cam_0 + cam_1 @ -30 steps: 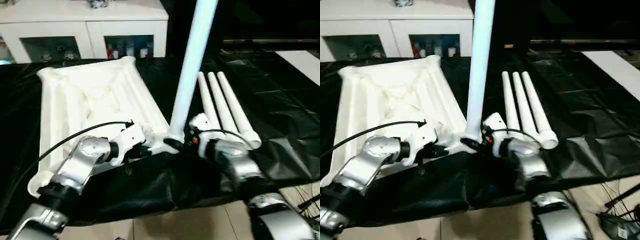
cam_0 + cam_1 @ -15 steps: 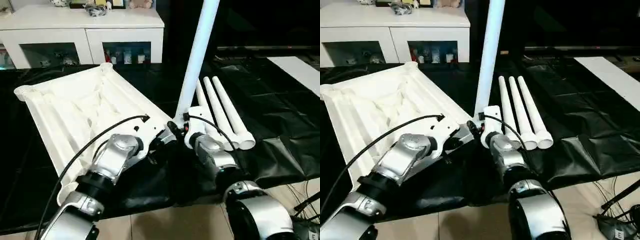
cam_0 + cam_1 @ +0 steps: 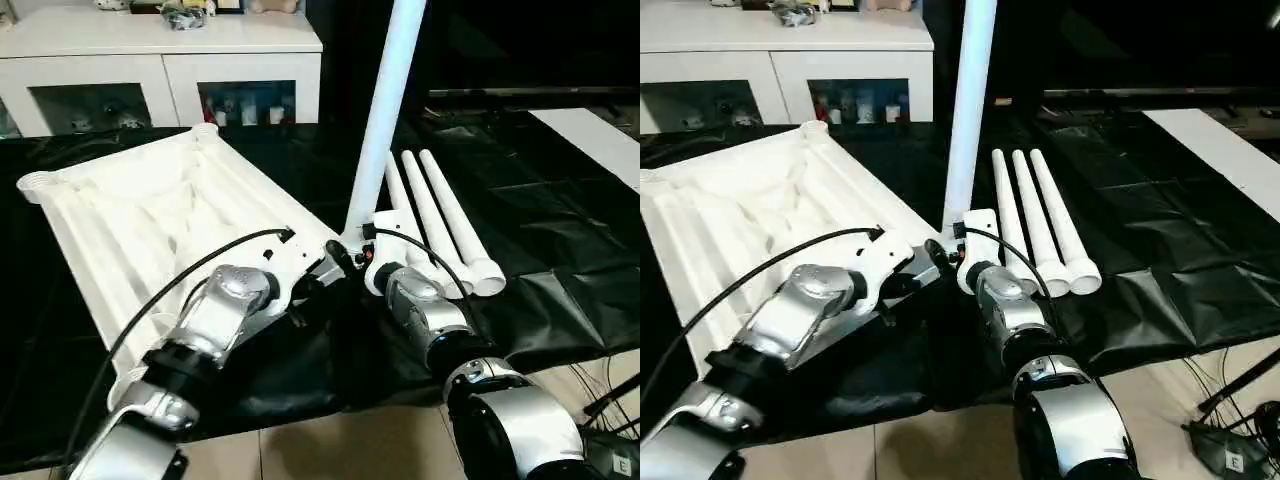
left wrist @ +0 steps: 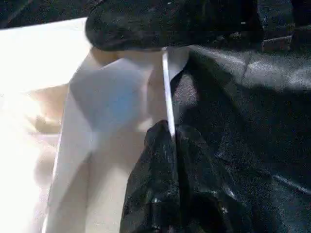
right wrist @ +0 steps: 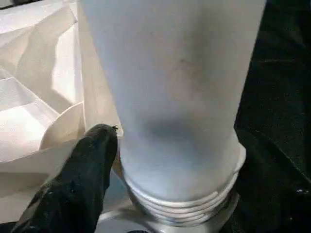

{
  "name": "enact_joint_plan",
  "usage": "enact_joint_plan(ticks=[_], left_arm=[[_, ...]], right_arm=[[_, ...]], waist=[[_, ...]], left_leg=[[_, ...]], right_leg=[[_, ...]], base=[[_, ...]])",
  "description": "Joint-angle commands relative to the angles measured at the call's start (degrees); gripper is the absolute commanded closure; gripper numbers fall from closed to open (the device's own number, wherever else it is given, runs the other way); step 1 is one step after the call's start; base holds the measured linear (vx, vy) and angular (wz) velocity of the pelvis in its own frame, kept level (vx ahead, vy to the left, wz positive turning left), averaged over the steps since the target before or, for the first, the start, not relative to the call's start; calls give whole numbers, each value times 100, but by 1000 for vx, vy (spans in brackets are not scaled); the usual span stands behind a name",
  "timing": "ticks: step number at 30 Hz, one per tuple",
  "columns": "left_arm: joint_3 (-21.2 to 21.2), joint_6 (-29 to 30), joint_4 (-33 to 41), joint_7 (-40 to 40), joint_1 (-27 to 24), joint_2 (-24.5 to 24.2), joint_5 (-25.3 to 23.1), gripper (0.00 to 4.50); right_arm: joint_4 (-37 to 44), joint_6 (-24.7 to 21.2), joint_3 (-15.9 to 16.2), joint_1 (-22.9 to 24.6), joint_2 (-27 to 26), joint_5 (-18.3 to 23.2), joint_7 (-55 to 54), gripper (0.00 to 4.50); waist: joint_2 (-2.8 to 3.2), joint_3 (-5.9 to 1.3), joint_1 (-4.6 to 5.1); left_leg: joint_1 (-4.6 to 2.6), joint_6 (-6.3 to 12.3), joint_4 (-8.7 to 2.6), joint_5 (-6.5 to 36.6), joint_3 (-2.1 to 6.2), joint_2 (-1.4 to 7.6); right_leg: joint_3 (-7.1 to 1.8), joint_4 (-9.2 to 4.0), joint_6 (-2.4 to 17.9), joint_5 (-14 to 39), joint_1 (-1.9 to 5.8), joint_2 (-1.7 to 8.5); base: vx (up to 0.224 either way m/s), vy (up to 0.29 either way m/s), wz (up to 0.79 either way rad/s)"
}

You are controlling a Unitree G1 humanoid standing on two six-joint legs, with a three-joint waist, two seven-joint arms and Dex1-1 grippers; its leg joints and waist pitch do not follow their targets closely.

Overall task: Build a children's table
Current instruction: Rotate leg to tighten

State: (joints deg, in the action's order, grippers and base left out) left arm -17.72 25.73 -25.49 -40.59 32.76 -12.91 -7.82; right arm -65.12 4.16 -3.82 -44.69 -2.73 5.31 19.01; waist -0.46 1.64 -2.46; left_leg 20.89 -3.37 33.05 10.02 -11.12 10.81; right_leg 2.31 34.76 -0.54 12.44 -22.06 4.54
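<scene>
The white table top (image 3: pixel 150 220) lies upside down on the black-draped work table, ribbed underside up. One white leg (image 3: pixel 385 110) stands nearly upright in its near right corner socket. The leg's threaded end (image 5: pixel 180 206) shows just above the socket. My right gripper (image 3: pixel 352 252) is partly open around this leg's base, with one black finger (image 5: pixel 82 179) beside it. My left gripper (image 3: pixel 312 283) is at the same corner, shut on the top's near edge (image 4: pixel 167 97). Three more legs (image 3: pixel 440 215) lie side by side to the right.
A white cabinet (image 3: pixel 160 60) with glass doors stands behind the work table. The black drape (image 3: pixel 560 240) is wrinkled at the right, with a white board (image 3: pixel 600 140) at the far right. The tiled floor (image 3: pixel 350 450) and cables (image 3: pixel 615 400) lie below the front edge.
The table top's far end has swung to the left while the lying legs stayed put. Both forearms have drawn in closer to the corner with the upright leg. The view has also shifted.
</scene>
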Motion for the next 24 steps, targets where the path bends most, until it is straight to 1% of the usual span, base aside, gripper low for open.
enact_joint_plan(ticks=[1, 2, 3, 4, 5, 6, 7, 8, 9, 10, 11, 12, 13, 14, 15, 16, 17, 18, 19, 21, 22, 24], left_arm=[[-380, -115, -25, -393, -205, -67, -74, 450], [-367, -125, 13, -486, -262, -162, -52, 450], [-355, -132, 32, -536, -295, -221, -41, 450], [-353, -133, 35, -547, -302, -234, -38, 450], [-341, -231, 66, -665, -355, -346, -12, 450], [-322, -289, 103, -762, -401, -449, 12, 450], [-305, -567, 152, -943, -472, -633, 57, 450], [-304, -590, 157, -959, -478, -649, 62, 450], [-278, -583, 183, -1029, -498, -725, 99, 450], [-261, -566, 205, -1075, -512, -772, 127, 450], [-233, -706, 247, -1205, -547, -867, 183, 450], [-214, -817, 283, -1299, -574, -933, 217, 450], [-153, -878, 349, -1410, -607, -1006, 293, 450], [-118, -934, 394, -1487, -627, -1050, 344, 450], [-54, -967, 489, -1625, -666, -1122, 446, 450], [-23, -957, 574, -1740, -698, -1187, 518, 450], [-24, -966, 673, -1902, -746, -1284, 586, 450], [-26, -969, 684, -1921, -752, -1296, 592, 450], [-60, -973, 799, -2128, -817, -1418, 657, 450], [-87, -952, 886, -2264, -865, -1501, 701, 450], [-104, -960, 944, -2346, -905, -1563, 726, 450], [-87, -1037, 955, -2376, -929, -1607, 738, 450]], right_arm=[[151, 120, 258, 69, -1, -99, 448, 41], [259, 159, 280, 104, 86, -85, 684, 28], [333, 164, 283, 127, 137, -56, 846, 28], [348, 164, 283, 132, 147, -49, 880, 18], [468, 129, 336, 181, 244, -19, 1257, 6], [578, 92, 430, 235, 350, -32, 1622, 6], [742, 152, 687, 347, 571, -196, 2157, 6], [756, 159, 708, 357, 590, -210, 2201, 6], [856, 199, 835, 430, 705, -273, 2513, 6], [920, 229, 907, 477, 776, -306, 2717, 6], [1043, 264, 1003, 556, 897, -322, 3013, 6], [1143, 275, 1066, 616, 981, -327, 3213, 6], [1286, 278, 1122, 687, 1097, -294, 3492, 6], [1351, 278, 1141, 715, 1158, -275, 3620, 6], [1461, 266, 1151, 757, 1258, -230, 3844, 6], [1529, 267, 1141, 777, 1321, -189, 3992, 6], [1589, 263, 1113, 786, 1382, -132, 4121, 6], [1595, 262, 1110, 786, 1388, -125, 4134, 6], [1633, 297, 1085, 785, 1437, -75, 4228, 6], [1655, 326, 1076, 787, 1468, -46, 4296, 6], [1677, 367, 1082, 792, 1498, -21, 4414, 6], [1747, 334, 1092, 819, 1546, 23, 4609, 6]], waist=[[47, -235, -22], [44, -237, -24], [51, -226, -29], [42, -227, -39], [44, -226, -44], [39, -238, -74], [53, -258, -71], [45, -264, -90], [47, -283, -90], [46, -291, -95], [35, -305, -110], [30, -313, -123], [13, -302, -118], [26, -298, -136], [13, -288, -142], [21, -288, -144], [25, -270, -141], [25, -266, -142], [25, -257, -141], [27, -260, -141], [27, -262, -136], [28, -267, -149]], left_leg=[[-58, -120, -508, 2298, 182, 263], [-49, -82, -496, 2167, 160, 259], [-41, -11, -489, 2024, 136, 260], [-38, 38, -474, 1932, 121, 257], [-37, 51, -470, 1889, 118, 256], [-31, 97, -457, 1763, 118, 259], [-8, 154, -446, 1553, 118, 262], [-3, 193, -434, 1431, 120, 259], [-19, 262, -404, 1190, 95, 258], [-22, 311, -389, 1087, 88, 251], [-5, 420, -357, 848, 81, 243], [9, 525, -338, 650, 79, 237], [13, 597, -331, 618, 61, 242], [5, 606, -334, 638, 64, 253], [5, 610, -341, 730, 62, 261], [0, 596, -344, 785, 60, 269], [-13, 527, -364, 974, 55, 286], [-14, 495, -367, 1031, 58, 288], [-23, 444, -381, 1107, 61, 292], [-33, 379, -386, 1113, 63, 299], [-30, 365, -386, 1082, 65, 296], [-41, 389, -371, 1020, 52, 287]], right_leg=[[-225, -520, 1004, 1642, 54, 378], [-226, -505, 1061, 1432, 55, 366], [-224, -488, 1146, 1221, 70, 357], [-227, -475, 1195, 1122, 79, 354], [-230, -467, 1221, 1099, 78, 358], [-221, -450, 1238, 952, 119, 356], [-220, -408, 1311, 651, 140, 355], [-203, -396, 1326, 471, 161, 339], [-208, -343, 1414, 28, 156, 331], [-201, -324, 1466, -169, 167, 324], [-199, -279, 1545, -548, 191, 327], [-186, -256, 1591, -808, 207, 318], [-184, -247, 1643, -902, 202, 313], [-181, -250, 1656, -858, 201, 325], [-172, -264, 1656, -669, 202, 320], [-171, -264, 1663, -562, 199, 323], [-172, -294, 1656, -188, 175, 317], [-176, -297, 1648, -85, 175, 324], [-182, -314, 1616, 105, 166, 328], [-189, -310, 1617, 176, 157, 329], [-190, -301, 1625, 131, 161, 325], [-190, -292, 1642, 19, 152, 312]], base=[[0, 0, 0], [0, 0, 0], [0, 0, 0], [0, 0, 0], [0, 0, 0], [51, -17, 1], [51, -17, 1], [55, -13, 0], [53, -9, 0], [53, -9, 0], [0, 0, 0], [0, 0, 0], [0, 0, 0], [0, 0, 0], [0, 0, 0], [0, 0, 0], [0, 0, 0], [0, 0, 0], [0, 0, 0], [0, 0, 0], [0, 0, 0], [0, 0, 0]])
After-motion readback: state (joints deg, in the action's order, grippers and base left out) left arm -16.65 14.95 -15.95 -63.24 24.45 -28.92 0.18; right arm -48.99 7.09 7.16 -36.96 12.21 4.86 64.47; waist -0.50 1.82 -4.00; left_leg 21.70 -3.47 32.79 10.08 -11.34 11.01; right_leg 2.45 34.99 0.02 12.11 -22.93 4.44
